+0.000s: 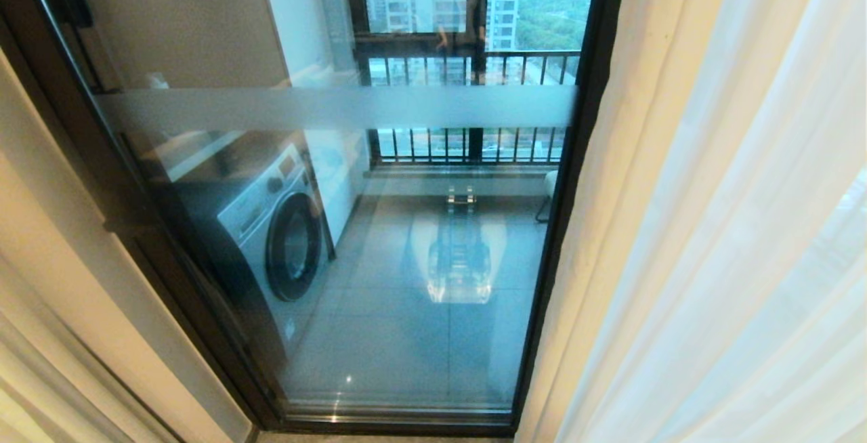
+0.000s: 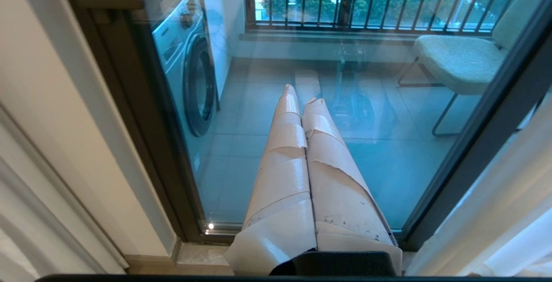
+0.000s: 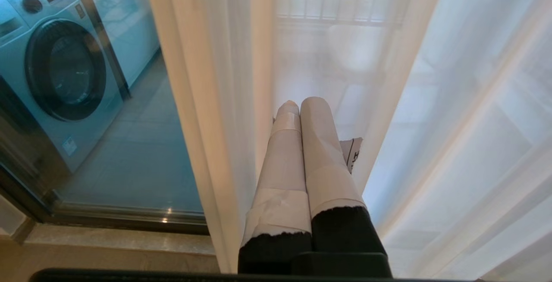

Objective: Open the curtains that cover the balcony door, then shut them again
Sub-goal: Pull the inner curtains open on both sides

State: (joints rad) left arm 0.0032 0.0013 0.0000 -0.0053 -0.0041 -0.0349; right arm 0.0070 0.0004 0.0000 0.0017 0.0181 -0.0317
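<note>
The balcony door [image 1: 379,280] stands uncovered straight ahead of me, its frosted band [image 1: 339,108] crossing the glass, with the curtains [image 1: 711,226] gathered along its right frame and a pale fold of them at the left edge. Behind the glass I see a washing machine [image 1: 271,226] on the left, a railing [image 1: 474,64] at the back and a chair [image 2: 457,57] on the right. My left tool [image 2: 302,96], fingers pressed together and empty, points at the bare glass, while my right tool [image 3: 299,103], likewise pressed together, points into the sheer folds beside the door's right frame.
</note>
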